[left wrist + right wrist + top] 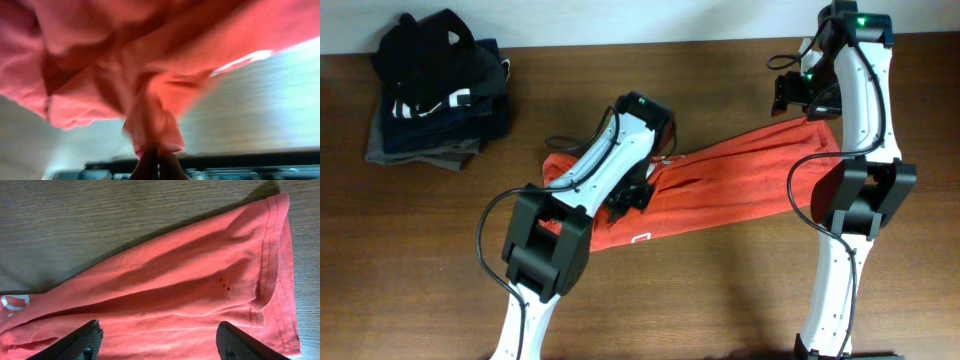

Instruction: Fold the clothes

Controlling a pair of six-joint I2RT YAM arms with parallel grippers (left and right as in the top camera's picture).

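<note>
**A:** Where is the shirt?

**B:** The orange-red T-shirt (pixel 740 175) lies across the middle of the tabletop (pixel 720 310). It is drawn out in a long band from left of centre toward the far right. Its small white logo (pixel 642 238) shows at the near edge.

**A:** And the left claw?

**B:** The left claw (pixel 154 161) is pinched narrow on a bunched fold of the shirt. The left wrist view is blurred, but red cloth spills out from between the tips. From overhead it sits at the shirt's left part, where the fabric wrinkles.

**A:** The right one?

**B:** The right claw (pixel 160 327) stands wide and holds nothing, its two dark fingers (pixel 75 340) spread over the shirt's right end. They do not touch the cloth. The stitched hem (pixel 265 260) lies just beyond them on the wood, with a few small dark specks (pixel 223 284) beside it.

**A:** Anything else there?

**B:** A stack of folded dark garments (pixel 435 100), black, navy and grey, sits at the far left, well apart from the shirt.
</note>
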